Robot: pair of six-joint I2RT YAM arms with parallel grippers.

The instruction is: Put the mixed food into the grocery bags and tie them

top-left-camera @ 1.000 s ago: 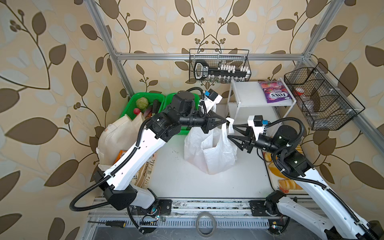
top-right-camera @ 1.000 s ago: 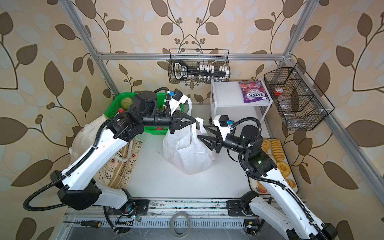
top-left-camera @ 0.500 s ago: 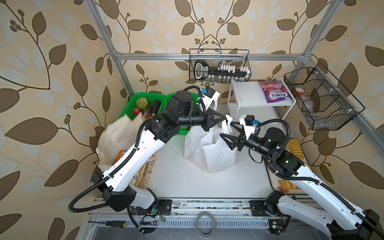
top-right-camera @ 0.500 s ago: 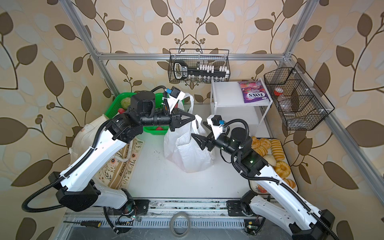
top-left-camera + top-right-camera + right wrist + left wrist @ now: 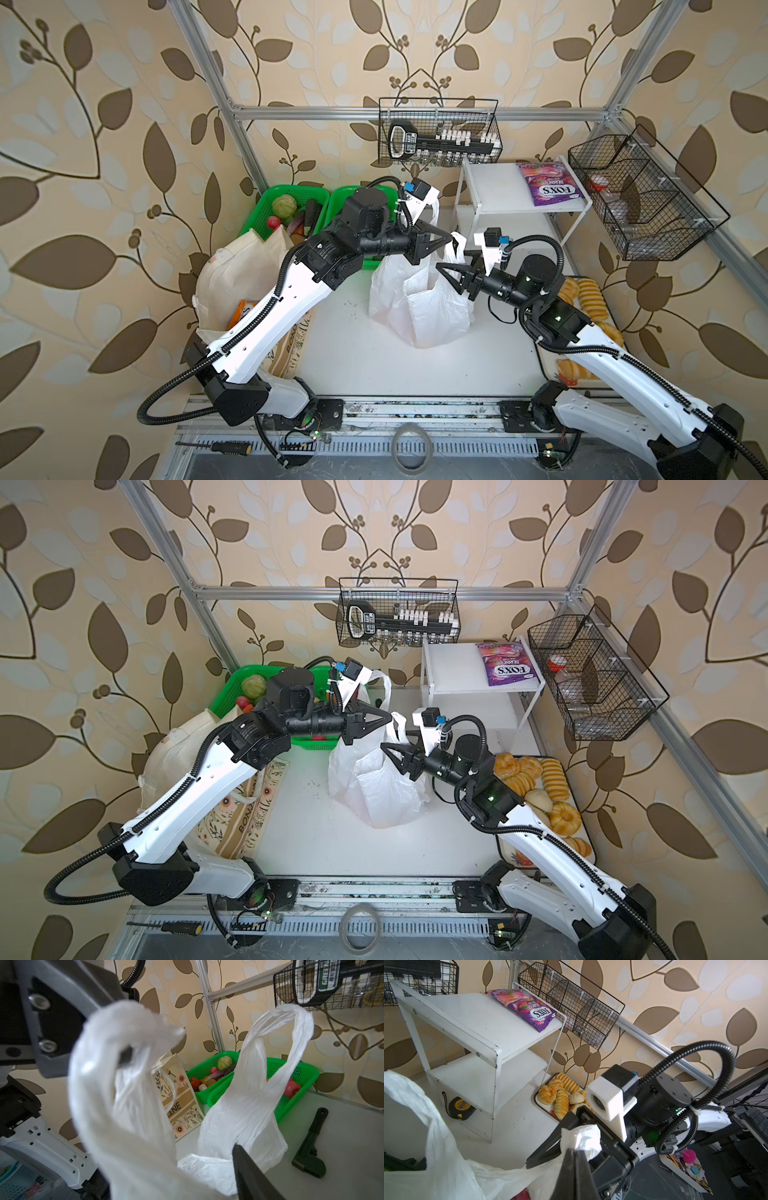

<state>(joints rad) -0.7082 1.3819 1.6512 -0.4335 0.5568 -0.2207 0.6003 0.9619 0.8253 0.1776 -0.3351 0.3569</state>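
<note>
We are seeing both top views brightly and evenly lit, with soft diffuse light leaving only faint shadows on the white table (image 5: pixel 353 353). The wide lens is stretching the corners and splaying the aluminium posts (image 5: pixel 648 54) outward. In the right wrist view the near loop of the white plastic bag (image 5: pixel 124 1088) is blurring heavily, while the green baskets (image 5: pixel 295 1076) are showing fairly sharp.

Both top views look steeply down from high above the near edge onto the whole table (image 5: pixel 361 357), sharing nearly everything; the left wrist camera, close over the white plastic bag (image 5: pixel 452 1169), faces right toward the shelf (image 5: pixel 483 1022); the right wrist camera, equally close, faces that bag and the far-left green baskets (image 5: pixel 299 1072).
</note>
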